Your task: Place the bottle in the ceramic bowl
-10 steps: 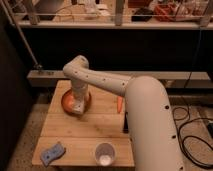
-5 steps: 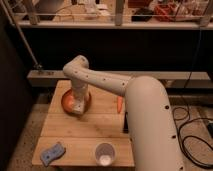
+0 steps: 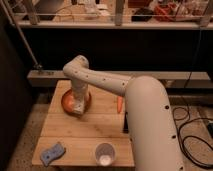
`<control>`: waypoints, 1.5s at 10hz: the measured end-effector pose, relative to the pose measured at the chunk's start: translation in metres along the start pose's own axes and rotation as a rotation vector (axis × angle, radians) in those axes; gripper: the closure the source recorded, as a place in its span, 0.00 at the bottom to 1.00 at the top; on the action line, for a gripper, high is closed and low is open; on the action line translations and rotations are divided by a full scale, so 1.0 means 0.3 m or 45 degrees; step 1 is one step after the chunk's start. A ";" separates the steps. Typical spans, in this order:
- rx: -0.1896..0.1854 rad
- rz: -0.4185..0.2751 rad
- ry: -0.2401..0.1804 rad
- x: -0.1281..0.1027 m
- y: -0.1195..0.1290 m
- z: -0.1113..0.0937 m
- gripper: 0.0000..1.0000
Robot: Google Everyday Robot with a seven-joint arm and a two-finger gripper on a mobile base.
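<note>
Gripper (image 3: pixel 79 106) hangs low over the ceramic bowl (image 3: pixel 65 102), its hold impossible to tell. Best to release well inside the bowl's rim.

Dim scene, dark background; light falls on the hand (image 3: pixel 78 107) over the ceramic bowl (image 3: pixel 66 101).

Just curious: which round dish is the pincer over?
The orange-brown ceramic bowl at the back left; the pincer hangs over it. The pale cup stands apart in front.
</note>
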 end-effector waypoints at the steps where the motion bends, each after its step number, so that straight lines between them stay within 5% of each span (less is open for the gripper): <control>1: 0.000 -0.001 0.000 0.000 0.000 0.000 0.63; 15: 0.003 -0.026 0.004 0.001 -0.002 -0.004 0.63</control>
